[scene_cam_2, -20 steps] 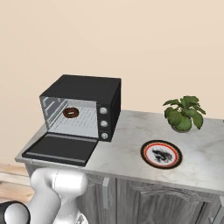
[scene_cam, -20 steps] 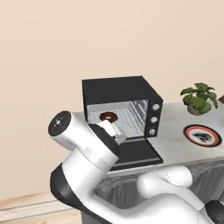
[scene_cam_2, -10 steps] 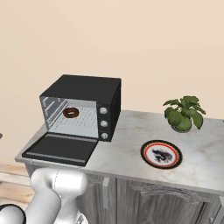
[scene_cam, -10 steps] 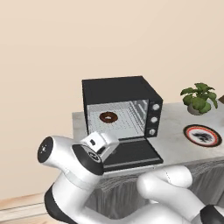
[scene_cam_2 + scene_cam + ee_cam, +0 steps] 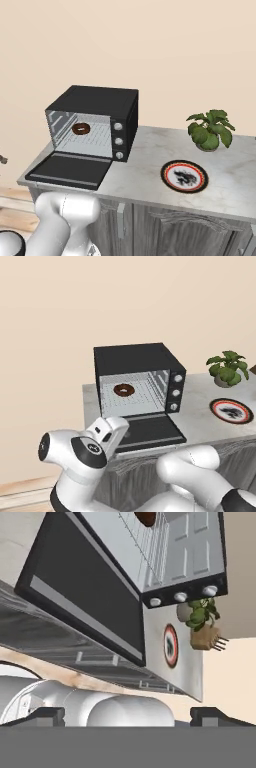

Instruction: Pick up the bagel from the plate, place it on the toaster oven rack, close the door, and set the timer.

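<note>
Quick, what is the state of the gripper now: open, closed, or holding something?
Gripper: open, fingers wide apart, holding nothing.

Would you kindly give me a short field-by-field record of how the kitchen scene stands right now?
bagel: lying on the toaster oven rack, inside the oven cavity
door: open, folded down flat over the counter
plate: bare of food, on the counter to the right of the oven
potted plant: behind the plate, near the wall
claw: open, holding nothing, low in front of the counter edge, apart from the door
steps left: door to close, timer to set
</note>
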Robot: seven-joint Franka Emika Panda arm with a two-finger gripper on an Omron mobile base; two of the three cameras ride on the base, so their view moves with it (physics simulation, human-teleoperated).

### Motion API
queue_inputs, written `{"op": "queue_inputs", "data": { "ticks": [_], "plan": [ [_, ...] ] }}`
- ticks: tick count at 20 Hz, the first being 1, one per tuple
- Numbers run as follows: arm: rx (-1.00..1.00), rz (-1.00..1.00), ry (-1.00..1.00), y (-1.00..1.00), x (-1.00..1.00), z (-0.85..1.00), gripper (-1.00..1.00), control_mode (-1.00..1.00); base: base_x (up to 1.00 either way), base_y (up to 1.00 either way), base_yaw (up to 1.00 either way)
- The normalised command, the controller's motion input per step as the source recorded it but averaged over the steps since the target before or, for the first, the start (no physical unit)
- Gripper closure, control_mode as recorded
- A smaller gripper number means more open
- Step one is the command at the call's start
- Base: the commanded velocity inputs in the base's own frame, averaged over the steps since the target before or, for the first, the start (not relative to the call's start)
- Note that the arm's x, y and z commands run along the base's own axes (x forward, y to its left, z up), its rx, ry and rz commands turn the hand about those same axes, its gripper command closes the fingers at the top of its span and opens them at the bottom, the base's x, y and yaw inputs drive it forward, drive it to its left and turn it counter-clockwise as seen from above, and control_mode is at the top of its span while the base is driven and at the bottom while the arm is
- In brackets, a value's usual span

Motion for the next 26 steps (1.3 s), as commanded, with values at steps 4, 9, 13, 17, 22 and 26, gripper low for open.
{"op": "queue_inputs", "data": {
  "ticks": [4, 9, 13, 17, 22, 26],
  "plan": [
    [-0.12, 0.0, 0.02, -0.14, 0.18, -0.47, -1.0, -1.0, 0.0, 0.0, 0.0],
    [-0.12, 0.05, 0.01, -0.37, 0.03, -0.46, -1.0, -1.0, 0.0, 0.0, 0.0],
    [-0.11, 0.05, 0.01, -0.18, 0.0, -0.27, -1.0, -1.0, 0.0, 0.0, 0.0],
    [-0.09, 0.0, 0.01, 0.0, 0.09, -0.09, -1.0, -1.0, 0.0, 0.0, 0.0],
    [-0.08, 0.0, 0.06, 0.09, 0.32, -0.04, -1.0, -1.0, 0.0, 0.0, 0.0],
    [-0.08, 0.0, 0.1, 0.14, 0.4, -0.1, -1.0, -1.0, 0.0, 0.0, 0.0]
  ]
}}
